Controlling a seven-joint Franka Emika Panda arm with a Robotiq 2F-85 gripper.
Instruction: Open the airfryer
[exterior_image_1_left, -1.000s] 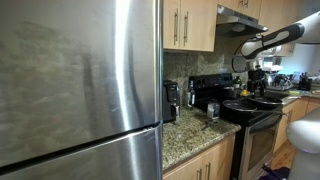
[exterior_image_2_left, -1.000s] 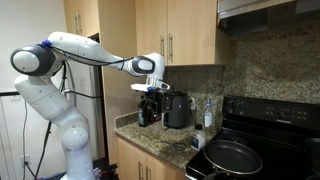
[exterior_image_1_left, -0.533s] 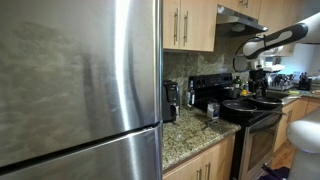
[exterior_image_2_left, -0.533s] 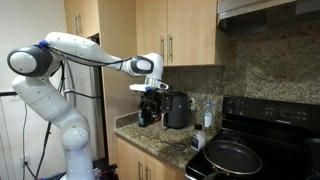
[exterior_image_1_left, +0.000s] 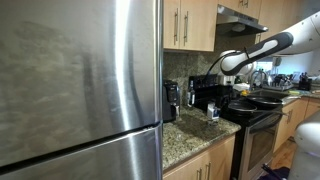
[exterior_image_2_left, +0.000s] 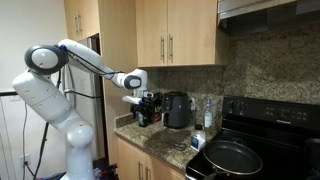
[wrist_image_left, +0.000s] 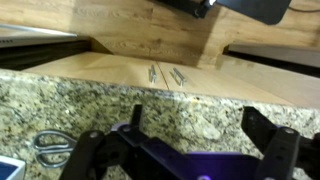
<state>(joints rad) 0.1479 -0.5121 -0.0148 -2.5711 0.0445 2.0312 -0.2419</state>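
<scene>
I am in the approach step: the airfryer (exterior_image_1_left: 171, 100) stands shut on the granite tabletop (exterior_image_1_left: 196, 136), back against the wall, just beside the steel refrigerator (exterior_image_1_left: 80, 80), and I have no hold on it yet. My end effector (wrist_image_left: 185, 150) is spread wide, with nothing between its fingers (wrist_image_left: 88, 152). In the wrist view I see speckled granite with scissors and a blue box on it, and wooden cabinet doors (wrist_image_left: 160, 40) past them, so the airfryer is not in front of my camera. In an exterior view my arm (exterior_image_2_left: 95, 66) reaches over the tabletop and ends low, near the dark appliances by the wall. From that angle I cannot tell how far I am from the airfryer or whether I touch it. I judge the opening itself as not begun. The next move calls for turning the wrist until the grey front panel comes into my own view. Then I must find whatever handle or catch that front carries, which is too small for me to make out here. After that I would line my spread fingers across it, close on it firmly, and pull straight out from the front. I should take care not to drag the light appliance across the granite.
</scene>
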